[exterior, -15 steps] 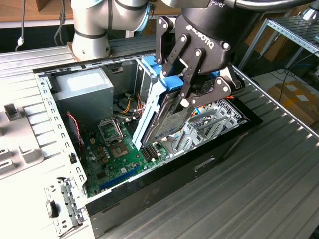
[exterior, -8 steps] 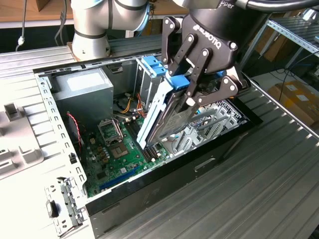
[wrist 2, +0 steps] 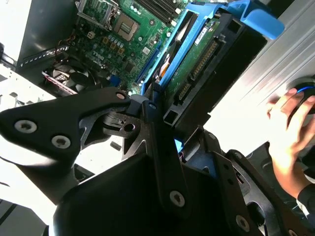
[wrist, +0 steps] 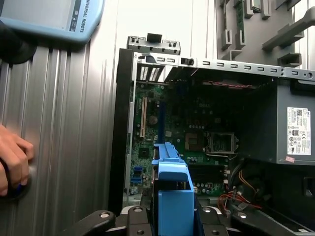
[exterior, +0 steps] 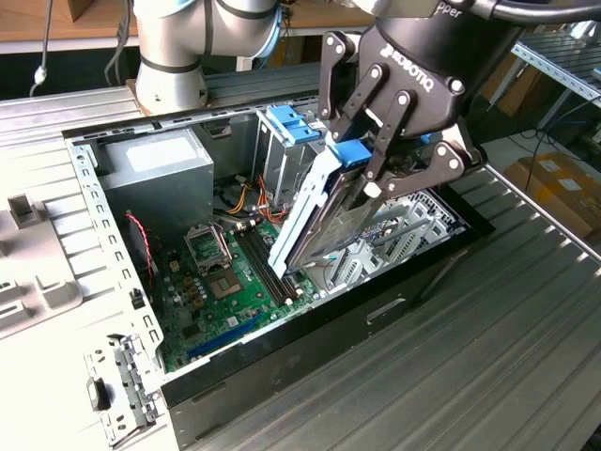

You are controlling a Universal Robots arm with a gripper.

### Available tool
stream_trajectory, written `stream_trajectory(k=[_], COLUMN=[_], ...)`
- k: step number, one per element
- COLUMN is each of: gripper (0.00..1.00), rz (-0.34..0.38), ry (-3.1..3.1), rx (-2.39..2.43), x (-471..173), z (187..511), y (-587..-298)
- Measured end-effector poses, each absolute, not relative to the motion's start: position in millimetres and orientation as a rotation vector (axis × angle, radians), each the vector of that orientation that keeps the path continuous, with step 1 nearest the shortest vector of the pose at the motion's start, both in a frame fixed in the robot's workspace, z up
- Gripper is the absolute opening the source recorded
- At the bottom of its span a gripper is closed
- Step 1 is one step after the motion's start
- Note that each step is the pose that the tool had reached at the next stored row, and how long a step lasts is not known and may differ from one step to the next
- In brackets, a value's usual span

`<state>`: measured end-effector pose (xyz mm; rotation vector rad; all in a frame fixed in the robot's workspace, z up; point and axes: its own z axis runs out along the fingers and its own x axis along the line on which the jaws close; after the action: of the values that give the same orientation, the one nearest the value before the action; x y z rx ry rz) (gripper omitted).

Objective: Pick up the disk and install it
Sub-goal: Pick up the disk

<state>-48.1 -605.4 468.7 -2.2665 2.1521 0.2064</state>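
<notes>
the arm (exterior: 174, 42) bends over; its gripper (exterior: 368, 171) hangs tilted, fingers (exterior: 383, 141) clamped on the upper end of the disk (exterior: 329, 233).

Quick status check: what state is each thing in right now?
Disk: held up, tilted, over the motherboard, not seated.
Gripper: shut on disk's blue end.
Case: open, side off, lying flat.
Hand: outside the case, over the table.

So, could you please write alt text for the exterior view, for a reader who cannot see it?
The gripper holds the disk by its blue tab end, tilted above the motherboard of an open computer case that lies on a ribbed metal table. A grey power supply sits inside the case, toward the exterior view's left.
</notes>
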Motion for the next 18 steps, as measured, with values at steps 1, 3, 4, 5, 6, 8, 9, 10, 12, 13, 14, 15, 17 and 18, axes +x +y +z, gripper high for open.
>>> stream_trajectory(k=[1,3,4,5,6,8,9,10,12,13,14,15,17,18], gripper=[0.36,0.36,0.36,0.36,0.36,0.36,0.36,0.36,0.36,0.36,0.36,0.36,0.36,0.36], rz=[0.207,0.211,0.212,0.213,0.215,0.217,0.22,0.221,0.225,0.228,0.229,0.23,0.233,0.233], ry=[2.152,2.153,2.153,2.153,2.154,2.154,2.155,2.155,2.157,2.158,2.158,2.159,2.16,2.16], rx=[-2.267,-2.267,-2.267,-2.267,-2.268,-2.268,-2.269,-2.269,-2.27,-2.271,-2.272,-2.272,-2.273,-2.273], x=[-46.7,-40.3,-37.6,-35.6,-32.6,-28.8,-24.7,-22.7,-18.4,-13.8,-11.1,-9.0,-3.0,-1.0], z=[468.7,468.6,468.7,468.7,468.6,468.7,468.6,468.6,468.5,468.4,468.4,468.4,468.4,468.4], y=[-605.6,-606.1,-606.4,-606.6,-607.0,-607.7,-608.7,-609.3,-611.5,-613.2,-613.9,-614.3,-615.6,-615.9])
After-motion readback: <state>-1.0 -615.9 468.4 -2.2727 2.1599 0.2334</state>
